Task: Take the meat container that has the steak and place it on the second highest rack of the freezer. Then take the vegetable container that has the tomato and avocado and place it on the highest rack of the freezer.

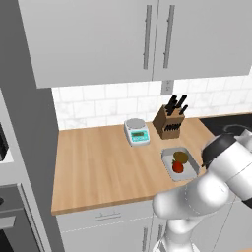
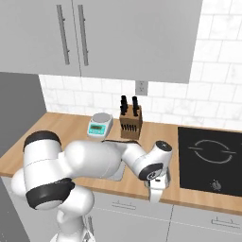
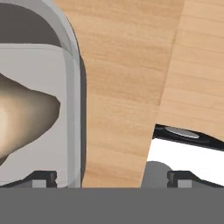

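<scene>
The gripper [image 2: 157, 189] hangs low over the counter's [image 1: 98, 167] front edge, jaws wide apart with nothing between them, one finger [image 3: 41, 176] inside the container [image 1: 193, 165] wall, the other [image 3: 183, 177] outside over something white and grey. So the near wall sits between the fingers, and I'd judge a rim pinch is coming. The left base view shows tomato [image 1: 177, 167] and avocado [image 1: 181, 157] together in the container; up close there is just a pale tan lump beside the wall, hard to identify.
</scene>
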